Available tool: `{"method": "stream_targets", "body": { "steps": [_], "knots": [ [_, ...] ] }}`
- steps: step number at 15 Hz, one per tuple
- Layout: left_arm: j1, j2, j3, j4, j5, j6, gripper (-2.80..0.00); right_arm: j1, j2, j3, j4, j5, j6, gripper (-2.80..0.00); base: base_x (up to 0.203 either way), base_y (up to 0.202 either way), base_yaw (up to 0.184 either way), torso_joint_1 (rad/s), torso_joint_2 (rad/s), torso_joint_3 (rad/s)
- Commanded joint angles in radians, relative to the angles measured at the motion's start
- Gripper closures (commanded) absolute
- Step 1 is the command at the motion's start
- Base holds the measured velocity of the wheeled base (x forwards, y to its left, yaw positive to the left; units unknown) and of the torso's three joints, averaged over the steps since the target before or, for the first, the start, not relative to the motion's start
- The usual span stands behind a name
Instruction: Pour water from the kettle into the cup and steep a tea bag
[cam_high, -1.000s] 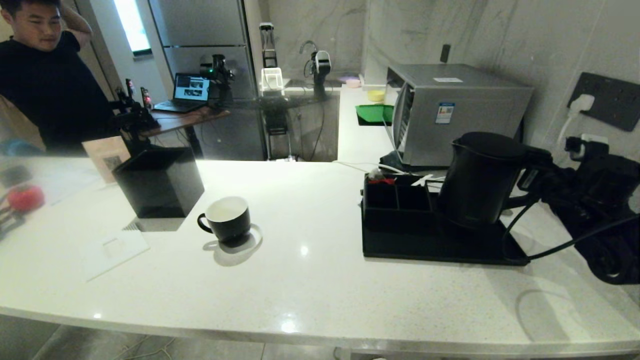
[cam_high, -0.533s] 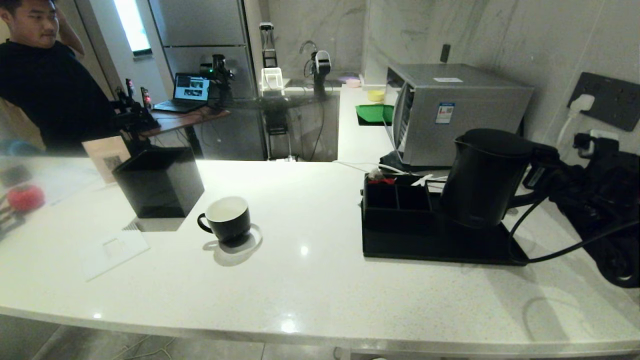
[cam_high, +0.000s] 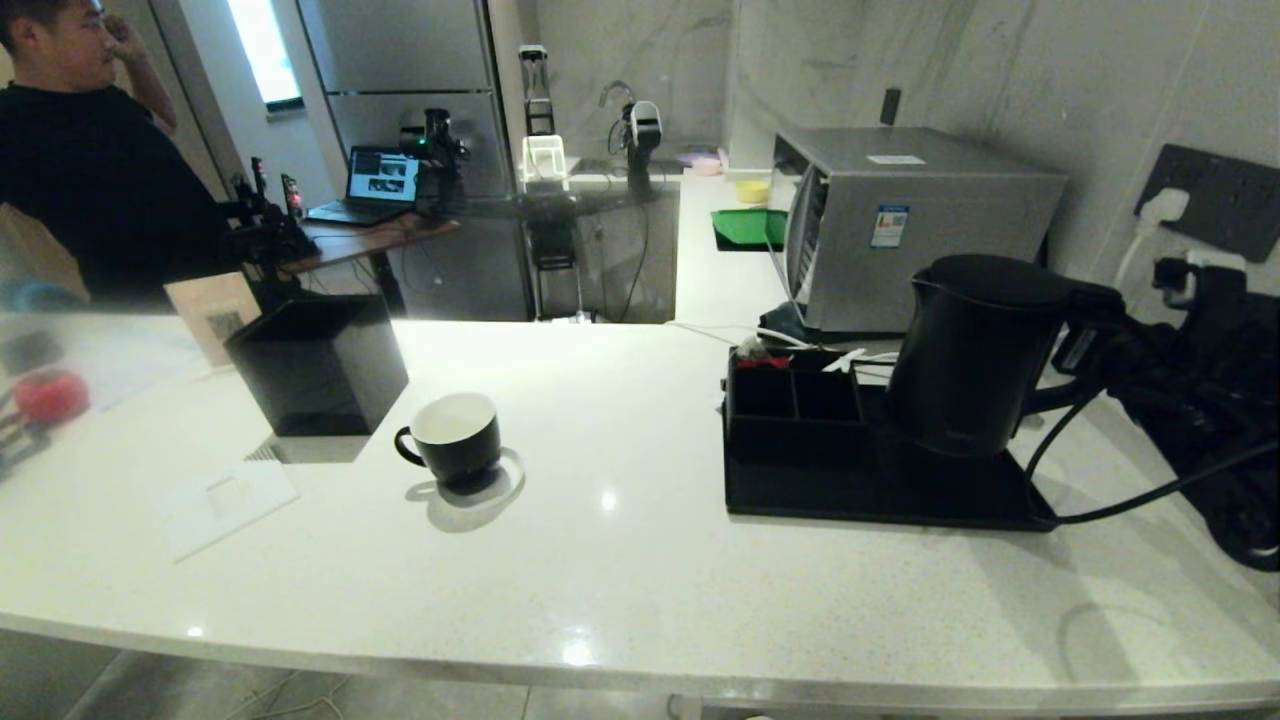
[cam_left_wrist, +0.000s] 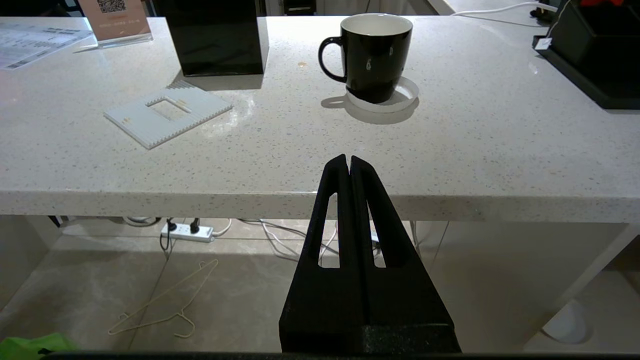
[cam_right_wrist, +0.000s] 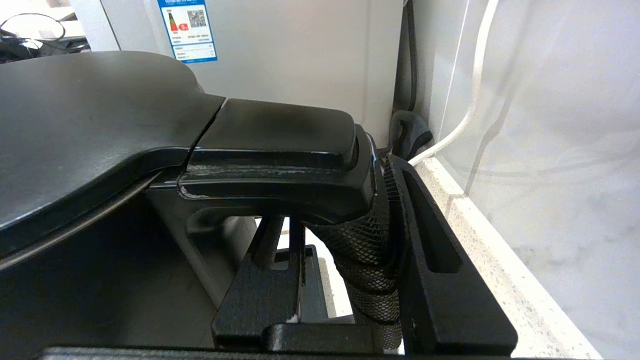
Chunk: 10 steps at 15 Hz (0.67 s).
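The left gripper hangs clenched and empty below the near edge of the counter, parked. On the counter the cup stands on a white ring, its white inside apparently dry. Further right, the right gripper is clamped on the meshed handle of the kettle, one finger inside the loop and one outside. Over the last second the kettle has risen slightly above the black tray and shifted a little to the right, so the lift toward the cup has begun; pouring is yet to come. The tea bag cannot be made out, perhaps in the tray's compartments. The spout's far side and the water level are hidden.
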Motion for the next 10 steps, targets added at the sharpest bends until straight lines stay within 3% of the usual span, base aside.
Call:
{"method": "stream_targets", "body": {
  "steps": [1, 10],
  "knots": [
    [0.0, 0.0, 0.0, 0.0, 0.0, 0.0, 0.0, 0.0, -0.022, 0.007, 0.003, -0.001, 0.001, 0.0, 0.0, 0.0, 0.0, 0.0, 0.0, 0.0],
    [0.0, 0.0, 0.0, 0.0, 0.0, 0.0, 0.0, 0.0, -0.095, 0.043, 0.036, -0.001, -0.002, 0.0, 0.0, 0.0, 0.0, 0.0, 0.0, 0.0]
  ]
}}
